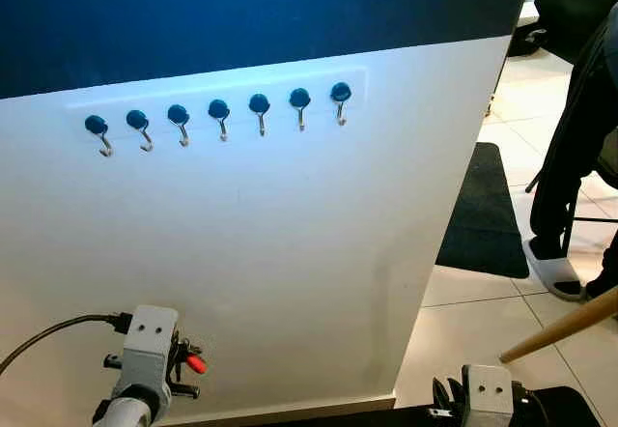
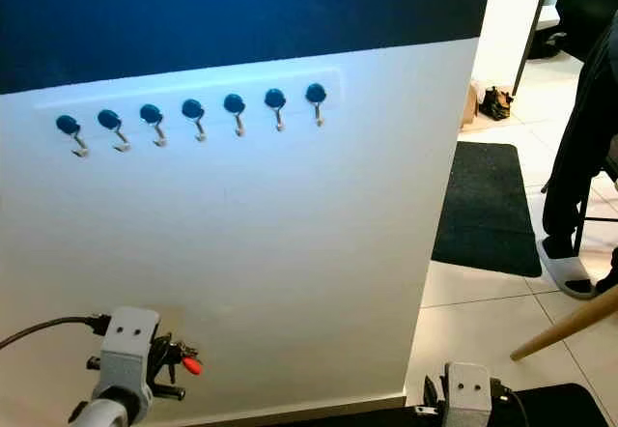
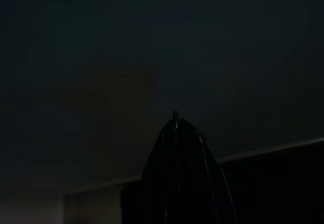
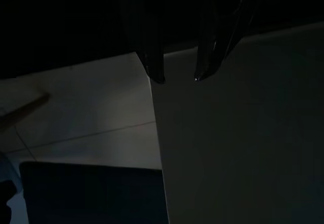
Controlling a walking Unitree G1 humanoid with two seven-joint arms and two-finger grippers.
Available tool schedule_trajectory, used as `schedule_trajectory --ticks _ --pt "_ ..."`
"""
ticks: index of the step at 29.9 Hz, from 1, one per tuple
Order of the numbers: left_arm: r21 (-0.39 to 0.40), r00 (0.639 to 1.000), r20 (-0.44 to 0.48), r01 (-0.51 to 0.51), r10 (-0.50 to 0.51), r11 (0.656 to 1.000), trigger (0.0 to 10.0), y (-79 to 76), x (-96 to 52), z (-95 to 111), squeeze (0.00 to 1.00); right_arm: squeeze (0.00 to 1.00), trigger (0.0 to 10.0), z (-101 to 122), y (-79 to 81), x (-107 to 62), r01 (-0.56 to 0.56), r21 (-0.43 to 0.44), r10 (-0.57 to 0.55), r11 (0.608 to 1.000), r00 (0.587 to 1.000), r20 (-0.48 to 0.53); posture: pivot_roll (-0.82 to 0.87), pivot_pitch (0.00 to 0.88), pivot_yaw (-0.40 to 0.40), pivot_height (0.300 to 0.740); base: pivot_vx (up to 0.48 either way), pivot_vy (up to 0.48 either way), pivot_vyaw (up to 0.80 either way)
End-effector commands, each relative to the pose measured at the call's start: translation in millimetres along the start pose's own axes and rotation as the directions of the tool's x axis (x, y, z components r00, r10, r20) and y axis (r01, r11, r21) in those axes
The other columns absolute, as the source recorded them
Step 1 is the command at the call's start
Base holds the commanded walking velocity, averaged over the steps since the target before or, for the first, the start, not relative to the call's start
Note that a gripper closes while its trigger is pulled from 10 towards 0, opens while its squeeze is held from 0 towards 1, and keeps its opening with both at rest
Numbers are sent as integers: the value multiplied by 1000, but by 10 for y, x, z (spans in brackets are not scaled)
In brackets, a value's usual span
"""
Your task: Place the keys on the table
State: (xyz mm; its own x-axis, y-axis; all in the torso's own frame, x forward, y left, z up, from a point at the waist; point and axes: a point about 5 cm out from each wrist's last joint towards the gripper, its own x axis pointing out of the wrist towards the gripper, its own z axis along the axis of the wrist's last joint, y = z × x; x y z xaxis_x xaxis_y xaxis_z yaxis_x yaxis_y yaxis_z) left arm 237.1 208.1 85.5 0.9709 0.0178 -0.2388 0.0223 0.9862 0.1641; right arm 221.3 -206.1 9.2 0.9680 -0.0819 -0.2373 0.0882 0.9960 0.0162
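Low in the frame, both silver arms hang near a smooth white wall (image 1: pixel 290 253). The left gripper (image 3: pixel 177 127), seen dimly through its wrist camera, has its black jaws pressed together on the keys; the right gripper (image 4: pixel 179 77) shows its jaws parted and empty beside the wall's corner. Higher up, seven blue-capped metal hooks (image 1: pixel 219 113) line the wall, all bare. A black mat (image 1: pixel 483 214) lies on the tiled floor (image 1: pixel 463 321) beyond, beside a person's leg (image 1: pixel 565 185). The keys' red tag can be made out.

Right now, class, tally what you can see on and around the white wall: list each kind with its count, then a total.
Blue-knobbed hooks: 7, none holding keys
Dark floor mats: 1
Wooden sticks: 1
Persons: 1
Bunches of keys: 1
Total: 11
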Motion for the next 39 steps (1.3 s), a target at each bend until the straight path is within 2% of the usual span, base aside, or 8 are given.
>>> schedule_trajectory --ticks 1,8,39 --pt "9 999 -35 -6 6 1000 10000 16 -35 -115 0 0 10000 -106 9 -58 -4 -11 3 1000 999 -36 86 185 111 740 0 0 0" --pt "22 997 -75 -16 17 1000 10000 60 -86 -233 0 0 10000 -162 7 -89 -5 -18 4 1000 999 -54 89 187 111 740 0 0 0" --pt "31 997 -73 -15 17 999 10000 69 -82 -262 0 0 10000 -170 11 -60 -9 -21 8 1000 999 -53 88 181 116 740 0 0 0"
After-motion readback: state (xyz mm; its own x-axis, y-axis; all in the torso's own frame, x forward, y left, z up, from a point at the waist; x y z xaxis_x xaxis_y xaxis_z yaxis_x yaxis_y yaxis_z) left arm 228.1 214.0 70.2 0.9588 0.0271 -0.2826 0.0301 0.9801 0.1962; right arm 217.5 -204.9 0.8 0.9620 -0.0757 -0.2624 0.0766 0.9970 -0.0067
